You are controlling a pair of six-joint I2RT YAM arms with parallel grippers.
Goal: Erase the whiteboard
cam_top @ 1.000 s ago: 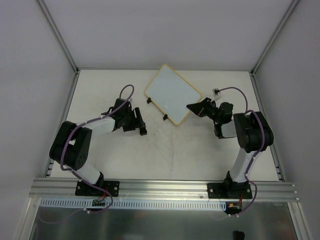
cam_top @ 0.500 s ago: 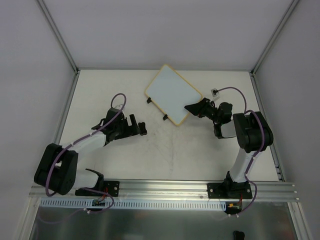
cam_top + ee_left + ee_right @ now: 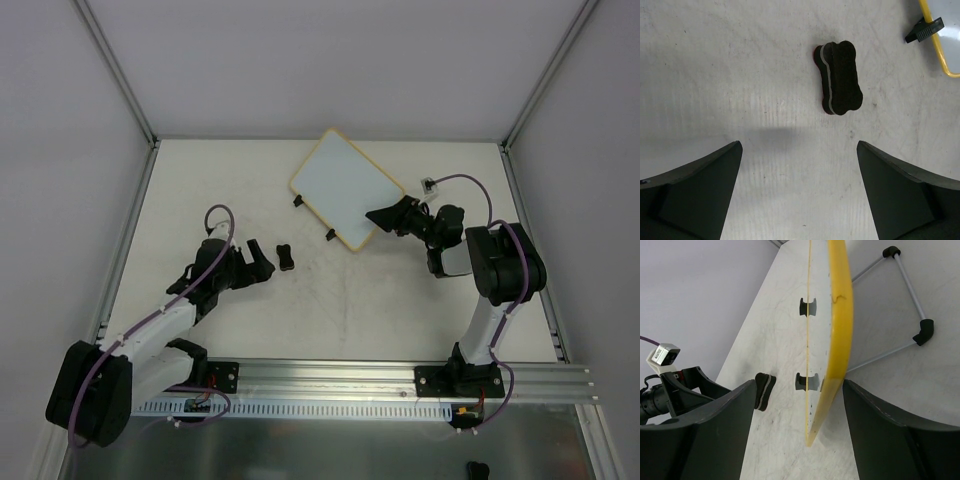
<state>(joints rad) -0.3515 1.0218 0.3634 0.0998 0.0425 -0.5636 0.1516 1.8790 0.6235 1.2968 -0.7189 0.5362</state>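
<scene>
The left gripper (image 3: 262,265) has dropped the eraser (image 3: 285,257) onto the tabletop (image 3: 400,300) and drawn back toward its base, jaws wide apart. The right gripper (image 3: 378,216), earlier clamped on the near right edge of the whiteboard (image 3: 345,188), now has its jaws parted around that edge. The whiteboard stands tilted on its stand at the far middle and looks clean, so the wiping is probably finished.

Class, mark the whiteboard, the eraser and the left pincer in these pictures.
whiteboard (image 3: 347,190), top view, middle of its white surface
eraser (image 3: 842,77), left wrist view, middle of its black face
left pincer (image 3: 799,146), left wrist view, midway between its open fingertips
</scene>
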